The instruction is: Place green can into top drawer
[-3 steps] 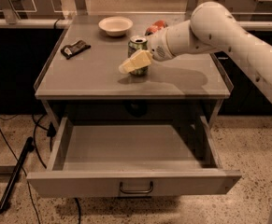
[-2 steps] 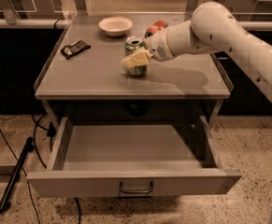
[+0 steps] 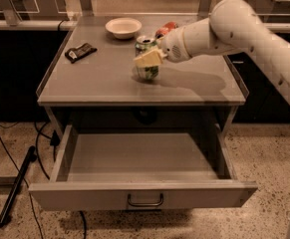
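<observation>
Green can point(image 3: 147, 72): green-and-white patterned label, silver top.
Claw point(image 3: 145, 59): pale cream-yellow, sits against the can's side above the bench.
Arm point(image 3: 234, 24): white with small dark specks.
Bench point(image 3: 104, 86): plain matte grey top.
Top drawer point(image 3: 84, 198): same grey inside and out; handle point(image 3: 145, 201) bare metal.
Bowl point(image 3: 123, 27): off-white.
Flat packet point(image 3: 80, 52): black with a pale marking.
Item behind the can point(image 3: 167, 27): red-orange.
Floor point(image 3: 269, 148): beige, speckled.
Cables point(image 3: 40, 153): black.

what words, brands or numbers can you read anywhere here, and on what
No text can be read.
green can: label too blurred to read; the end effector is against its upper side.
dark packet: pale marks, unreadable.
red can: mostly hidden, nothing legible.
</observation>
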Controlling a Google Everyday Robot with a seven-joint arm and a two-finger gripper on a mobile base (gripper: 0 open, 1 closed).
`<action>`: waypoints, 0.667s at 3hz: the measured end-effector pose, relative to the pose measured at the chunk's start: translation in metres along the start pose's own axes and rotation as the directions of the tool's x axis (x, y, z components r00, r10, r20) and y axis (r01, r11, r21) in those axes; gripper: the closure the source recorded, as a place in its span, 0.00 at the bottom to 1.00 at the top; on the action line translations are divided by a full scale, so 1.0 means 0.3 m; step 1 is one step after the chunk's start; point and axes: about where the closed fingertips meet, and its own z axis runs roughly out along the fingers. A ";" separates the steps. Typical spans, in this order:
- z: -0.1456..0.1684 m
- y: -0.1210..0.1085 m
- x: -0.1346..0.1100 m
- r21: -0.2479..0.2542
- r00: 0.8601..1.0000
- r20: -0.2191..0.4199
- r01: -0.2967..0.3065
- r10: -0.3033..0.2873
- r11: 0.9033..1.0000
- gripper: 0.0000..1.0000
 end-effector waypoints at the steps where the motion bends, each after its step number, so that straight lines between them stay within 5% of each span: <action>1: -0.094 0.018 -0.055 -0.072 0.997 0.050 -0.048 0.051 0.996 1.00; 2: -0.229 0.093 -0.101 -0.151 0.986 0.074 -0.138 0.151 0.979 1.00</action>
